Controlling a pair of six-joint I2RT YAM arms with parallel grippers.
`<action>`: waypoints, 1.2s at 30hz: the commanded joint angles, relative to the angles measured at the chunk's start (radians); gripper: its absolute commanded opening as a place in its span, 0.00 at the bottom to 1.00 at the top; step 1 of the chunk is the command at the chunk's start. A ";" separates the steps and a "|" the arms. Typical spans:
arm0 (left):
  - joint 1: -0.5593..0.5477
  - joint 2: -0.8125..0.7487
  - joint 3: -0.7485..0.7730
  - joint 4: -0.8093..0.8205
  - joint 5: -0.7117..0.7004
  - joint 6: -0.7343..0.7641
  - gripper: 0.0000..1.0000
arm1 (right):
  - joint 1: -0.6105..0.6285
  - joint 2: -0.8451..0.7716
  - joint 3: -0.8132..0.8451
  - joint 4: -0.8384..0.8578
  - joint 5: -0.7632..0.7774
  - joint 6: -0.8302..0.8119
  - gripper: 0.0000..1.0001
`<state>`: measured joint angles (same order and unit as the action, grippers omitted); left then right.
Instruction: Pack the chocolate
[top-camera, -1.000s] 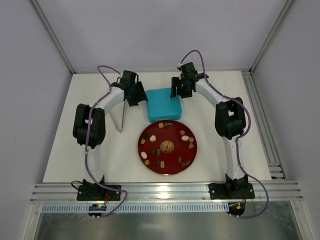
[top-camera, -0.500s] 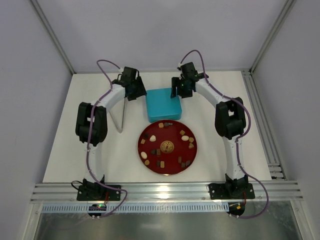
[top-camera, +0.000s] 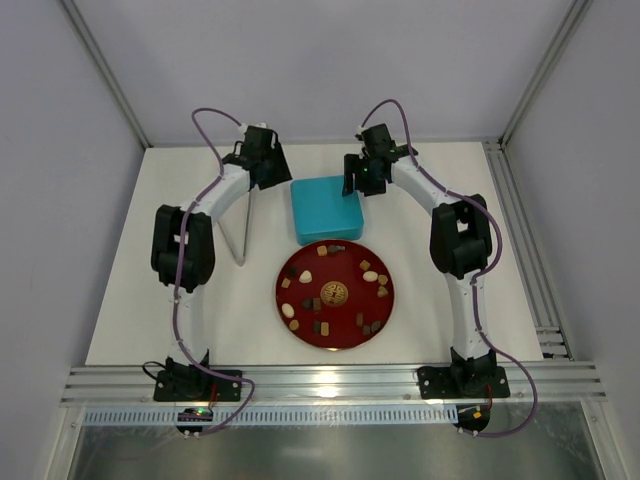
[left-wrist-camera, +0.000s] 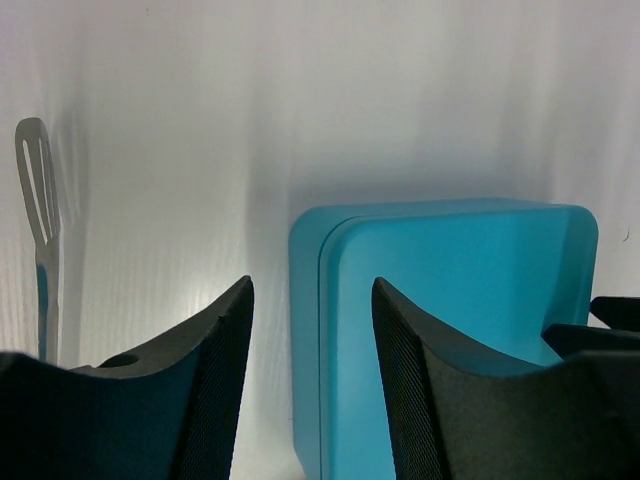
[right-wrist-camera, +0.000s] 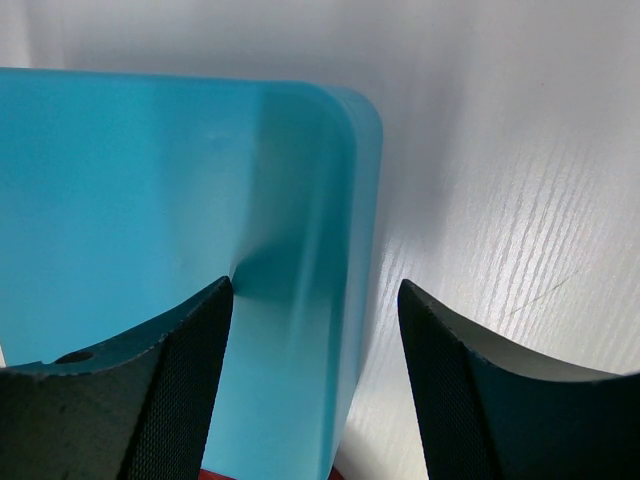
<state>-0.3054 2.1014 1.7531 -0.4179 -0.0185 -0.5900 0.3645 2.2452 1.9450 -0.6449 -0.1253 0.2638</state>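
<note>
Right hand (right-wrist-camera: 315, 290) astride teal box (right-wrist-camera: 150, 180)

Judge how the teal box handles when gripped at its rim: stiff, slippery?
The teal box looks stiff: crisp lid seam, rounded corners. Its smooth faces would probably slip under a light pinch. It seems broad and low, so it is unlikely to tip.
</note>
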 joint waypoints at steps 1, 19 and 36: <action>0.002 0.012 0.042 0.031 -0.015 0.027 0.50 | -0.002 0.002 0.040 -0.015 0.024 -0.014 0.68; -0.006 0.108 0.105 -0.093 -0.006 0.027 0.48 | -0.004 0.001 0.038 -0.022 0.026 -0.014 0.68; -0.024 -0.196 -0.160 0.056 0.078 0.019 0.51 | -0.012 -0.006 0.026 -0.021 0.026 -0.009 0.68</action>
<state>-0.3164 1.9827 1.6520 -0.4053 0.0429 -0.5682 0.3569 2.2452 1.9491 -0.6567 -0.1200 0.2638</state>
